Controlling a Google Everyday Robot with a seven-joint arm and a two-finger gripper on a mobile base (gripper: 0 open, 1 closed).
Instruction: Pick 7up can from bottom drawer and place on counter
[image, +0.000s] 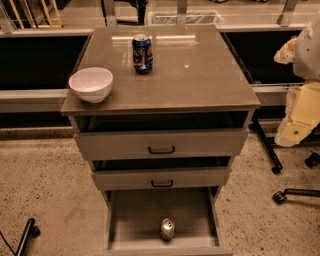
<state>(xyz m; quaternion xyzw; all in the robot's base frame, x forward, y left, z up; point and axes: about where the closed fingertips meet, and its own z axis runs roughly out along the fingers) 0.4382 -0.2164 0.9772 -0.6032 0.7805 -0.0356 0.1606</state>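
Down in the bottom drawer (131, 215), the 7up can (167, 230) seems to stand upright on the plain grey floor. It is close to the drawer's front wall and about midway across, well below and forward of the front edge of the bench (200, 75). It is probably light and thin-walled, with a smooth, slippery skin that would dent under a hard squeeze. The best hold looks to be across the middle of its round body, reached from above and closed gently, with the shiny top left alone. The two shallower drawers (161, 144) above it stand partly open, so a lift from the front of the drawer looks clearest. The end effector (288, 50), as far as I can make it out, hangs off the bench's right edge near the front right corner, far from the can and holding nothing. It is set fully open. On the glossy bench a white bowl (91, 84) sits at the front left corner and a dark blue can (142, 53) stands about midway between the front and back edges, left of centre. The right half is bare. Speckled floor (45, 175) surrounds the cabinet, with chair castors (278, 197) to its right.
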